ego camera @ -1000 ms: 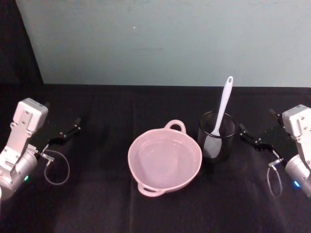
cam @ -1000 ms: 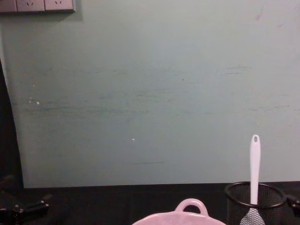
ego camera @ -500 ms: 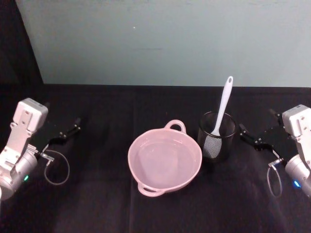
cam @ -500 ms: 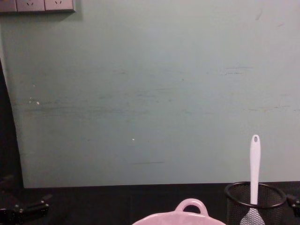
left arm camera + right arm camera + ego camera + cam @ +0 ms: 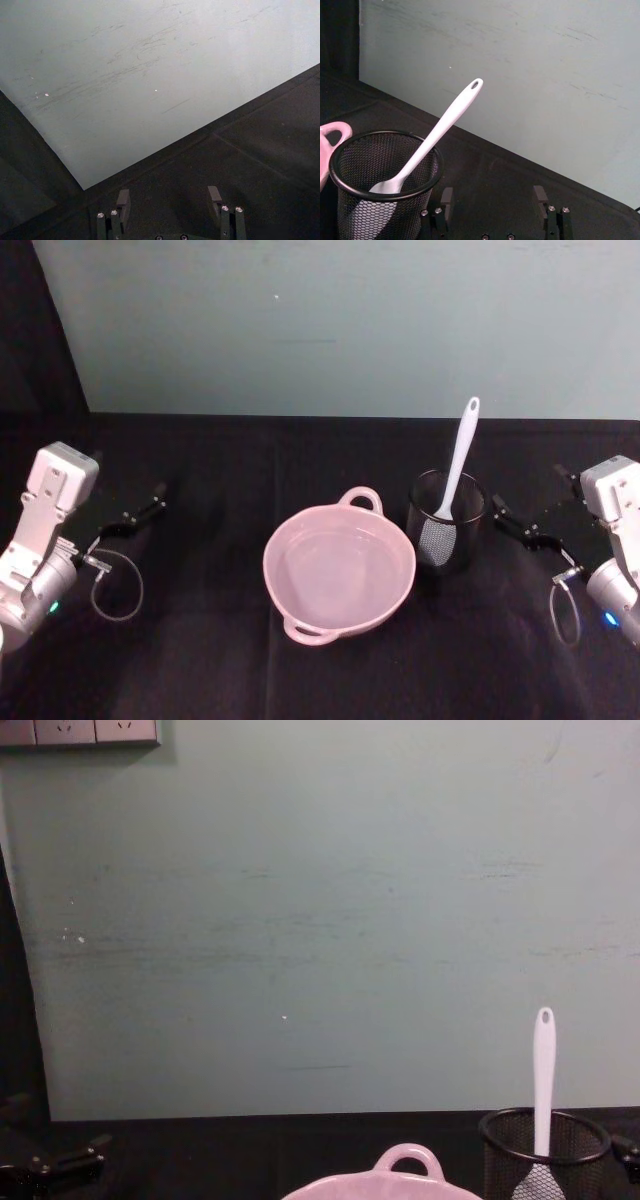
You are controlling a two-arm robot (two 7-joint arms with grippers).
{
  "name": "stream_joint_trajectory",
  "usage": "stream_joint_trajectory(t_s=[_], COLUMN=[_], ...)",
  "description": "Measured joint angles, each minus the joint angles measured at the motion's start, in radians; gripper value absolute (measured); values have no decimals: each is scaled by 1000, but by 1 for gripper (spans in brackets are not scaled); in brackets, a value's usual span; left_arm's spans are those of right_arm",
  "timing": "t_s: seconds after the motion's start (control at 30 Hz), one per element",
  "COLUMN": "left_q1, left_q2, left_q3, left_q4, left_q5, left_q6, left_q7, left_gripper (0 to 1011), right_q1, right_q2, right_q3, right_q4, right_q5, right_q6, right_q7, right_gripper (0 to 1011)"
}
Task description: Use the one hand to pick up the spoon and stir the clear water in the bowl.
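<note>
On black cloth (image 5: 220, 660), spoon (image 5: 457, 460) in mesh cup (image 5: 445, 535); left claw (image 5: 168, 192), right claw (image 5: 493, 192) released.

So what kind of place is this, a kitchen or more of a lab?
Most likely a robot test bench, not a kitchen: a table draped in black cloth, a pale green board behind it, and a bowl and a spoon in a mesh cup set between the open left hand and right hand.

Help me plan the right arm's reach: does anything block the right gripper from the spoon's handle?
Nothing visible. The open right gripper is beside the black mesh cup; the spoon stands in it, handle rising clear above the rim. The cup's wall screens only the scoop. The left gripper is parked far left.
</note>
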Motion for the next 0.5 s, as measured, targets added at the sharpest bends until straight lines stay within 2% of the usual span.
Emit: stream_joint_trajectory(t_s=[0.37,0.5], left_q1=[0,0], left_q2=[0,0], left_q3=[0,0], left_q4=[0,0], left_q5=[0,0], left_q6=[0,0], left_q7=[0,0], left_gripper=[1005,1005], right_q1=[0,-20], right_q2=[0,-1], right_q3=[0,20], right_q4=[0,-17], right_q5=[0,5], right_q6=[0,-3], right_q7=[0,0], right_gripper=[1003,1003])
